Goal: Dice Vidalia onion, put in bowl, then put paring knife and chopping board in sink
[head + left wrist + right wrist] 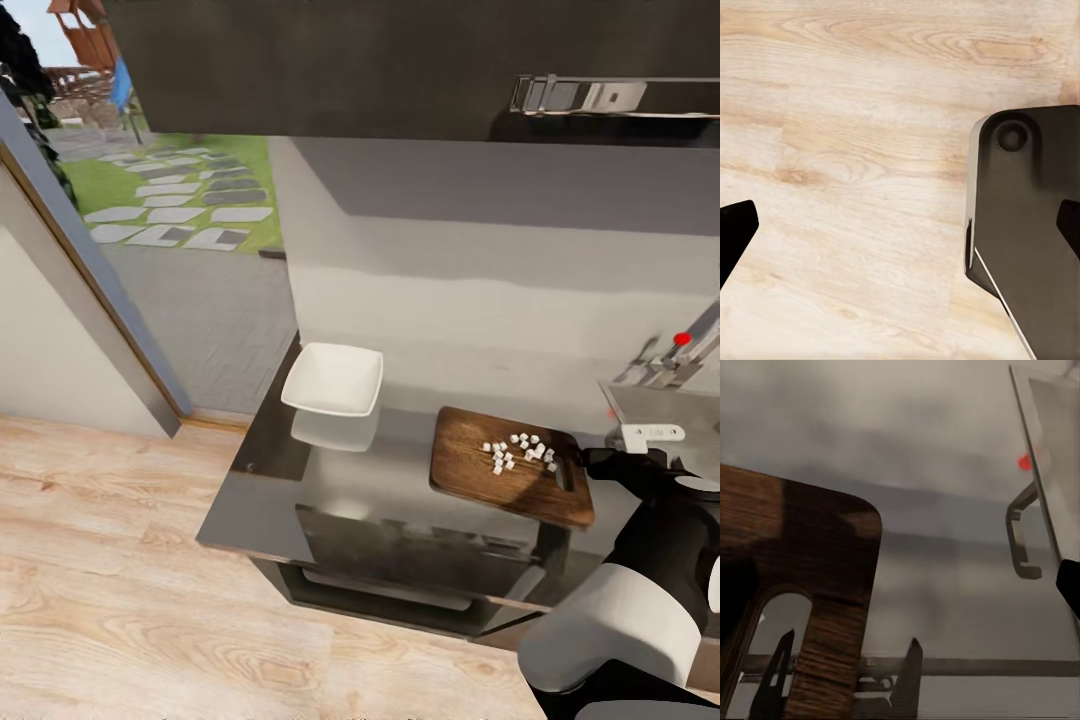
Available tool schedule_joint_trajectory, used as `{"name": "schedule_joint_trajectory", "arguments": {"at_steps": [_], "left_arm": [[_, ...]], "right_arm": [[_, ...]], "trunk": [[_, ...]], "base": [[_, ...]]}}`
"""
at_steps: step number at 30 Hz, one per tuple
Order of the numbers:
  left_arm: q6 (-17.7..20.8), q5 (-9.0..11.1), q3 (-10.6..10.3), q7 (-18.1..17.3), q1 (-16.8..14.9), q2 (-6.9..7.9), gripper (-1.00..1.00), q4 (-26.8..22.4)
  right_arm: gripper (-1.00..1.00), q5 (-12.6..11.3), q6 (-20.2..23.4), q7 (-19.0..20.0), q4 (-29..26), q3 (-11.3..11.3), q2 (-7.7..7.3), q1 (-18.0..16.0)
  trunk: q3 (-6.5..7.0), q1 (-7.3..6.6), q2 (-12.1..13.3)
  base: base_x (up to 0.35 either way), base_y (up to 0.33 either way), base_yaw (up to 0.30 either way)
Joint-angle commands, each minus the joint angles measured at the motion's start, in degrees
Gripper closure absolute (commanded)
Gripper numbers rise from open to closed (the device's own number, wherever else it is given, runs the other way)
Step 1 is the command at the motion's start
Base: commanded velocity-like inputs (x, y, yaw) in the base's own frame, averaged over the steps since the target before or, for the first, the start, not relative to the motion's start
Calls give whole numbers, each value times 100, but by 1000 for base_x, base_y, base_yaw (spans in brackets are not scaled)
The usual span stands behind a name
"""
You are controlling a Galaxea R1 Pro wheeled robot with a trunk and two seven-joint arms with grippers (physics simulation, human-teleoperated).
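Diced onion (520, 451) sits loose on the chopping board (480, 470), right of the bowl (334, 379); I'd lift the stiff board by its handle end. My right gripper's (600, 462) state: open.

The sink (650, 405) is cut off by the head view's right edge; the paring knife (563, 472) can't be seen.

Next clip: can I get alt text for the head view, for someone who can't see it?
Head view of a kitchen: diced onion lies in small white cubes on the chopping board, with the right gripper at the board's right edge. An empty white bowl sits further left on the glossy grey countertop; the tap shows at far right.
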Motion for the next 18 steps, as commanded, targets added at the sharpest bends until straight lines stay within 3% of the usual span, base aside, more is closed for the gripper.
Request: {"name": "schedule_joint_trajectory", "arguments": {"at_steps": [1,18], "left_arm": [[-13,56,-48,33,0,10,-100,-12],[-13,56,-48,36,0,10,-100,-11]], "right_arm": [[-100,28,14,37,-9,-10,4,-9],[-100,29,5,45,-9,-10,4,-9]], "trunk": [[-9,3,-11],[-9,3,-11]], "base": [[-104,0,0],[-40,0,0]]}}
